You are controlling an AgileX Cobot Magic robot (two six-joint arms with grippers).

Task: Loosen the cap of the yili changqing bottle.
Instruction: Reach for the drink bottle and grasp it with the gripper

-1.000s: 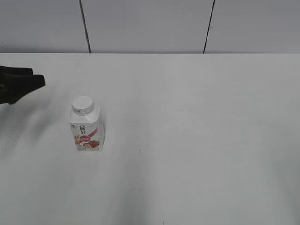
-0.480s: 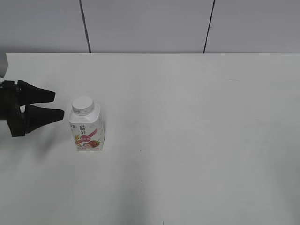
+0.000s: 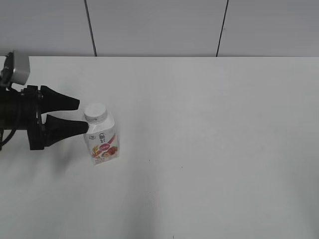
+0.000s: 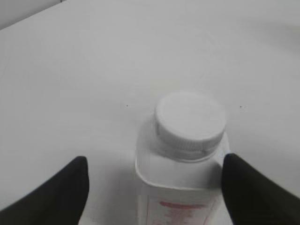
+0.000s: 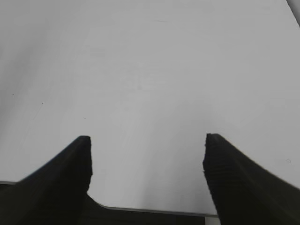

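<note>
Yili changqing bottle (image 3: 102, 139) tilts, cap (image 3: 95, 112) on, beside left gripper (image 3: 82, 116)

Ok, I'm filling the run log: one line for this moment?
left gripper: open, jaws flanking bottle | cap: on | bottle tilted | right gripper: open, idle

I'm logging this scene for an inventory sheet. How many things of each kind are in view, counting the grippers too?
Bottles: 1, the yili changqing bottle
Caps: 1, the cap, on the bottle
Grippers: 2, the left gripper and the right gripper
Tables: 1, the white table
Total: 5
</note>
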